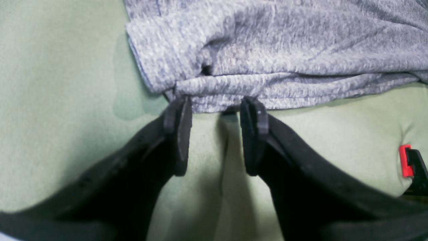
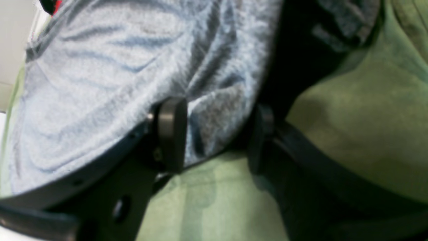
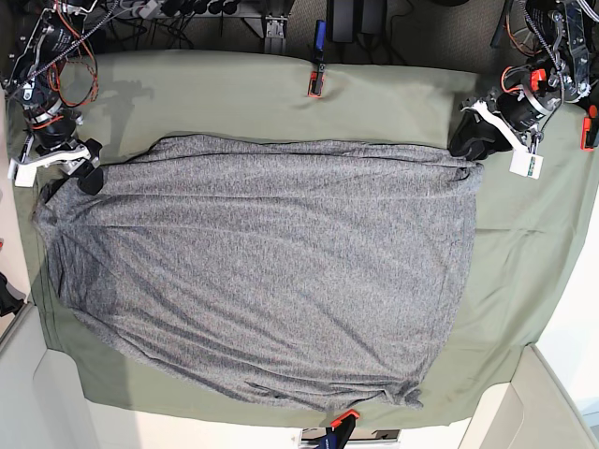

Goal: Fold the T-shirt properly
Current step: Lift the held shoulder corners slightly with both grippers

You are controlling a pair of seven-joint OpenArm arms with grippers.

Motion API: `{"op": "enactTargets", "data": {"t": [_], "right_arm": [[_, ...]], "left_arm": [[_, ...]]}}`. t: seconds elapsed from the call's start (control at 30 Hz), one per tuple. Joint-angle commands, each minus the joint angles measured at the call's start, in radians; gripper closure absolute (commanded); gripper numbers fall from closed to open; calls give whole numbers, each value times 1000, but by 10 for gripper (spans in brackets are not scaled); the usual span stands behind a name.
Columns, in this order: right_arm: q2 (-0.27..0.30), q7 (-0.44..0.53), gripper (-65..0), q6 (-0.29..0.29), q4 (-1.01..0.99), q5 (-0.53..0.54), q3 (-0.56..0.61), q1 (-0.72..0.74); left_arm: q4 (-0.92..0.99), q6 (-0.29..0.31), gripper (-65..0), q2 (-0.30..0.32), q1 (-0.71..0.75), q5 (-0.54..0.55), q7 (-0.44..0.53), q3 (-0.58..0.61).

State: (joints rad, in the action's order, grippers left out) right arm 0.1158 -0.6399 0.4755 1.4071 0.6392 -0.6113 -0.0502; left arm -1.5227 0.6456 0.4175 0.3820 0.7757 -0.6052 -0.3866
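The heather-grey T-shirt (image 3: 271,271) lies spread flat on the olive-green cloth (image 3: 234,94). My left gripper (image 3: 465,142) is at the shirt's far right corner. In the left wrist view it (image 1: 217,107) is open, with its fingertips touching the bunched edge of the shirt (image 1: 284,50) and bare cloth in the gap. My right gripper (image 3: 89,178) is at the shirt's far left corner. In the right wrist view it (image 2: 217,134) is open, with a fold of the shirt (image 2: 100,83) hanging between its fingers.
Orange clamps hold the green cloth at the back edge (image 3: 315,84), the front edge (image 3: 343,418) and the right edge (image 3: 588,126); one shows in the left wrist view (image 1: 405,160). Cables and arm bases stand at both back corners.
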Motion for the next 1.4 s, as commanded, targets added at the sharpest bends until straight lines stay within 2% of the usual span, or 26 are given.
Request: {"op": "enactTargets", "data": {"t": [0.0, 0.1, 0.17, 0.2, 0.27, 0.3, 0.33, 0.37, 0.57, 0.7, 0.77, 0.97, 1.13, 1.3, 1.33, 1.37], "right_arm": [[8, 14, -286, 3, 18, 4, -2, 11], [4, 14, -286, 3, 18, 4, -1, 11], [2, 14, -274, 3, 18, 4, -1, 11], [2, 14, -243, 3, 18, 3, -1, 11], [3, 14, -128, 3, 18, -12, -2, 11], [3, 10, -68, 3, 18, -15, -2, 11], [4, 2, -18, 3, 18, -15, -2, 11], [5, -11, 0, 3, 18, -14, -2, 11], [5, -65, 0, 3, 60, 8, -27, 5], [6, -69, 0, 3, 116, 9, -28, 5], [6, -72, 0, 3, 138, -12, -28, 5], [5, -52, 0, 3, 146, -11, -28, 10], [5, -53, 0, 3, 146, -11, -28, 10], [5, -53, 0, 3, 146, -11, -28, 8], [5, -53, 0, 3, 146, -11, -28, 9], [5, -52, 0, 3, 146, -11, -28, 9]], "left_arm": [[-8, -6, -271, 14, -3, 3, 9, -6], [-8, -6, -251, 14, -3, 3, 34, -6], [-8, -5, -167, 14, -3, 1, 67, -6], [-8, -5, -122, 14, -3, 1, 84, -6], [-9, 10, -50, 15, -3, 0, 108, -6], [-9, 45, -42, 15, -2, 2, 109, -7], [-11, 52, -42, 15, -2, 2, 107, -7], [-14, 52, -42, 15, -1, 2, 105, -7], [-89, 52, -43, 15, 37, 63, 40, -23], [-126, 52, -41, 15, 39, 63, 40, -55], [-143, 52, 0, 16, 39, 63, 40, -61], [-148, 52, 0, 16, 39, 63, 38, -61], [-148, 52, 0, 18, 42, 66, -34, -61], [-147, 52, 0, 16, 71, 37, -35, -61], [-147, 52, -54, 16, 71, 19, -35, -61], [-147, 38, -141, 17, 70, 12, -35, -61]]}}
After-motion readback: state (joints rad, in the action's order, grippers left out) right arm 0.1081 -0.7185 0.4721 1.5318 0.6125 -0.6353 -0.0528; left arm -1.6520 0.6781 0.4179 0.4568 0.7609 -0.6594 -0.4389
